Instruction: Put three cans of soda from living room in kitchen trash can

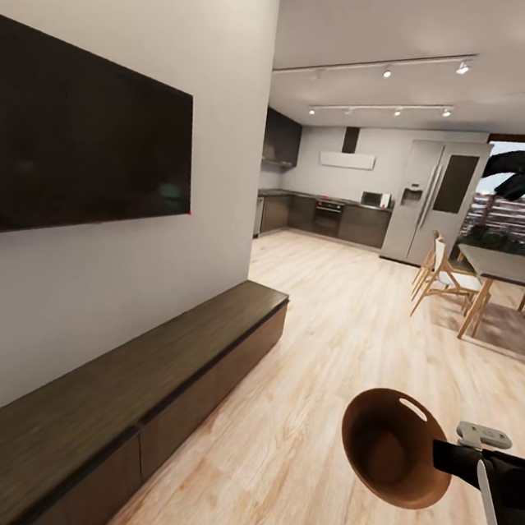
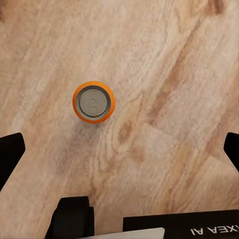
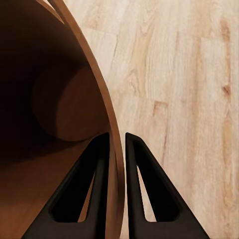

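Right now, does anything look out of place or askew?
Yes. An orange soda can stands upright on the wood floor, not in the bin. The right gripper pinches the trash can by its wall, tipped sideways.

Open wood floor (image 1: 346, 323) ahead; bench (image 1: 111, 408) lines the left, dining table (image 1: 514, 271) right

The only lettering I can read is "XEA AI", printed upside down in white on the black body panel (image 2: 181, 226) of my left arm, its start cut off.
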You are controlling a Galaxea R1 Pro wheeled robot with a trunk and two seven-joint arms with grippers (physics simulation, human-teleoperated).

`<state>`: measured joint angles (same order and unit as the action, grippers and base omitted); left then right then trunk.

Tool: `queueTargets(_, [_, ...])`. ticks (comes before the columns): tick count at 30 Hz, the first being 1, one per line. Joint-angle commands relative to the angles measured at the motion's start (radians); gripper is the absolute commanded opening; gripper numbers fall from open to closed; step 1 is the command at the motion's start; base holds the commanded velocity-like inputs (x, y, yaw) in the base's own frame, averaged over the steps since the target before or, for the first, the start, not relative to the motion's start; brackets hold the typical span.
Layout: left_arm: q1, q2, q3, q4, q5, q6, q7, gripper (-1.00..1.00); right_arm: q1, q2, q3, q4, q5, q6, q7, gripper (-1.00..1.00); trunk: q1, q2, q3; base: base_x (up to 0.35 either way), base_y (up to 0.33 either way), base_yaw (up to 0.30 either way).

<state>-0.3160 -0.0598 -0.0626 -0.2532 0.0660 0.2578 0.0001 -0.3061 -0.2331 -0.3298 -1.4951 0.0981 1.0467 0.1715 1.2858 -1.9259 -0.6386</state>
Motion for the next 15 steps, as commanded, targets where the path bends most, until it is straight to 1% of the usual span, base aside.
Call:
queueTargets(1, [0.000,0.000,0.000,0.000,0.000,0.000,-0.001,1.00,-0.001,0.000,0.000,0.000,-0.012,0.001,0.003,-1.00,0.000,0.000,-0.001,0.000,0.000,0.000])
queueTargets(15, [-0.003,0.001,0.001,-0.002,0.002,0.004,0.003,1.00,-0.001,0.000,0.000,0.001,-0.011,0.001,0.003,-1.00,0.000,0.000,-0.024,0.000,0.000,0.000])
